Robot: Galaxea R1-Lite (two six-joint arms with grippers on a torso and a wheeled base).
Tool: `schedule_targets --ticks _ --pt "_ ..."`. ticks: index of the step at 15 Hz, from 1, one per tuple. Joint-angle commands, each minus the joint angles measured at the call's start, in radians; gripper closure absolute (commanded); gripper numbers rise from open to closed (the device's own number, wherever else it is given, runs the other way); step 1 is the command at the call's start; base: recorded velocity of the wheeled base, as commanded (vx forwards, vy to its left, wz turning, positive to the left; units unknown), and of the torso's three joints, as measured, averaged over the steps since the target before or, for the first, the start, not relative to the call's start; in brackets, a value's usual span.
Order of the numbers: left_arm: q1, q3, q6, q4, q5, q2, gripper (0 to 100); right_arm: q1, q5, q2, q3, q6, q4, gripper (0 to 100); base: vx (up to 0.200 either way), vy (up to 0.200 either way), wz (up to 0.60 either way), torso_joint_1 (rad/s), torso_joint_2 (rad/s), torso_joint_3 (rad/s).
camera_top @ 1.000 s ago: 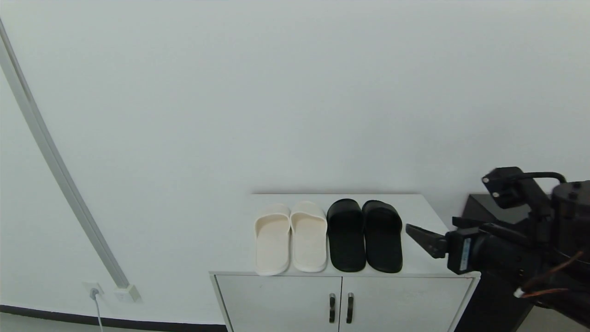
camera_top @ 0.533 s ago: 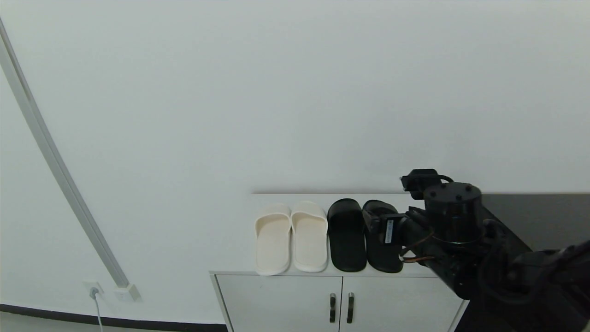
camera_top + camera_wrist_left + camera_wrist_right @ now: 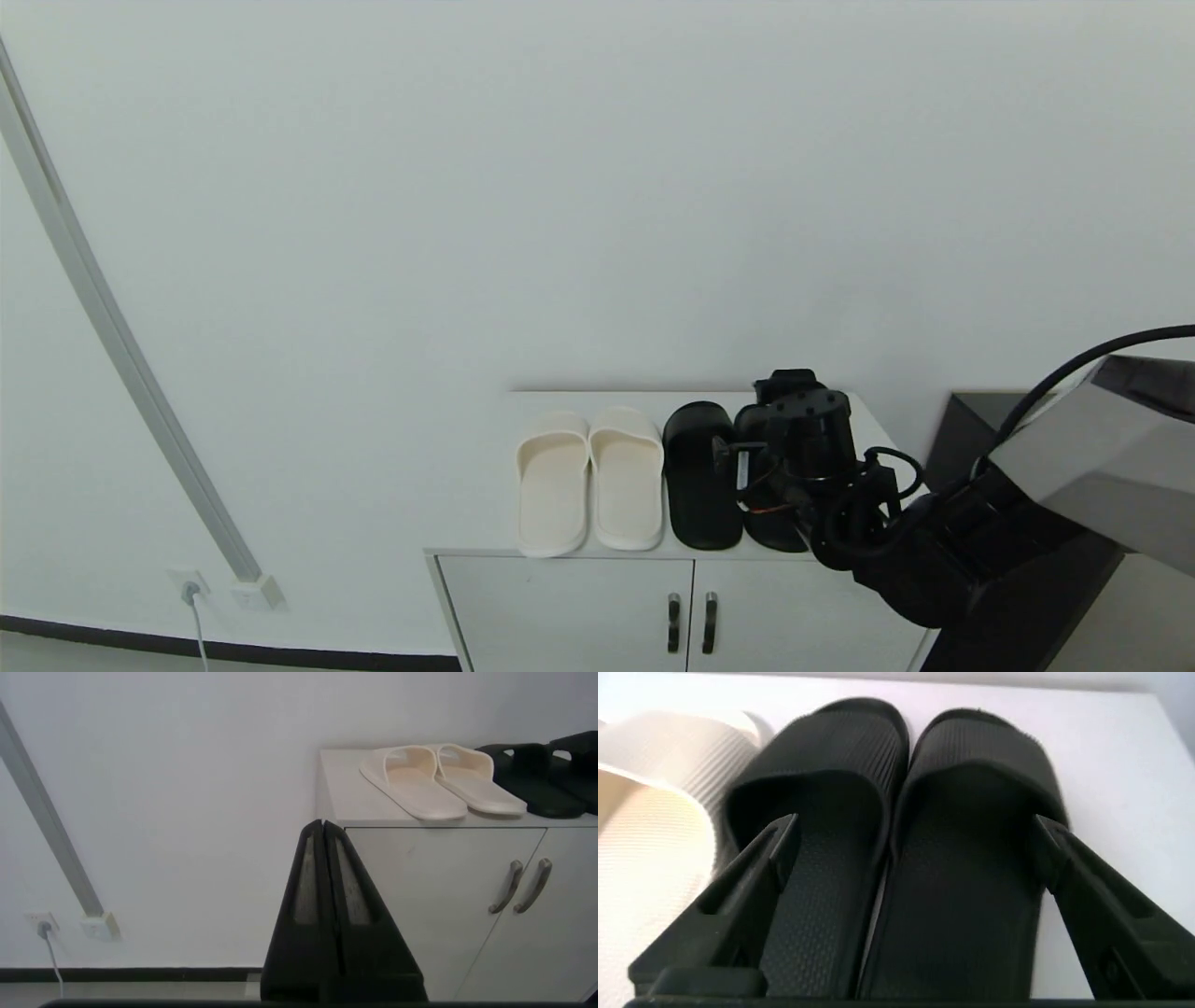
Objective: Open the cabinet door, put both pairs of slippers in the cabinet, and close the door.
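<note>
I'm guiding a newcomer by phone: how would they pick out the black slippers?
Against the white wall stands a low two-door white cabinet, four slippers in a row on its top. The black pair lies toward the right end, beside the cream pair; it alone is dark, and the right gripper hangs open over it.

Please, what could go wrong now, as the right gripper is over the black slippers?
The cabinet doors are shut, so slippers grasped now could not go straight inside. The open right gripper hovers over both black slippers; closing may squeeze them unevenly and drop one, or push them into the white slippers close beside.
</note>
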State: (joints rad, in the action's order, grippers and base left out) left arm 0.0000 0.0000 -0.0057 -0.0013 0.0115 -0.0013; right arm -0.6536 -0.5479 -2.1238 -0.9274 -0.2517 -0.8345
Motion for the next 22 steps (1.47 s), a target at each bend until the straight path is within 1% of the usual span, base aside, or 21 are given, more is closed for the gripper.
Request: schedule_targets --ticks 1,5,8,13,17,18,22 --pt "0.0 0.0 0.0 0.0 0.001 0.001 100 0.003 0.008 -0.056 -0.033 -0.014 0.0 0 0.0 0.0 0.0 0.0 0.0 0.0" --pt "0.0 0.0 0.0 0.0 0.001 0.001 100 0.017 0.013 -0.13 -0.128 -0.024 0.029 0 0.0 0.0 0.0 0.0 0.0 0.0" --pt "0.0 0.0 0.0 0.0 0.001 0.001 100 0.022 0.013 -0.168 -0.175 -0.024 0.043 0 0.0 0.0 0.0 0.0 0.0 0.0" --pt "0.0 0.0 -0.002 0.0 0.001 0.001 100 0.055 0.013 -0.223 -0.287 -0.02 0.107 0 0.0 0.0 0.0 0.0 0.0 0.0" --pt "0.0 0.0 -0.002 0.0 0.001 0.001 100 0.055 0.014 -0.255 -0.323 -0.017 0.107 0 0.0 0.0 0.0 0.0 0.0 0.0" --pt "0.0 0.0 -0.002 0.0 0.001 0.001 100 0.055 0.014 -0.257 -0.327 -0.015 0.107 100 0.0 0.0 0.0 0.0 0.0 0.0" --pt "-0.002 0.0 -0.002 0.0 0.001 0.001 100 0.055 0.014 -0.255 -0.32 -0.015 0.104 100 0.0 0.0 0.0 0.0 0.0 0.0"
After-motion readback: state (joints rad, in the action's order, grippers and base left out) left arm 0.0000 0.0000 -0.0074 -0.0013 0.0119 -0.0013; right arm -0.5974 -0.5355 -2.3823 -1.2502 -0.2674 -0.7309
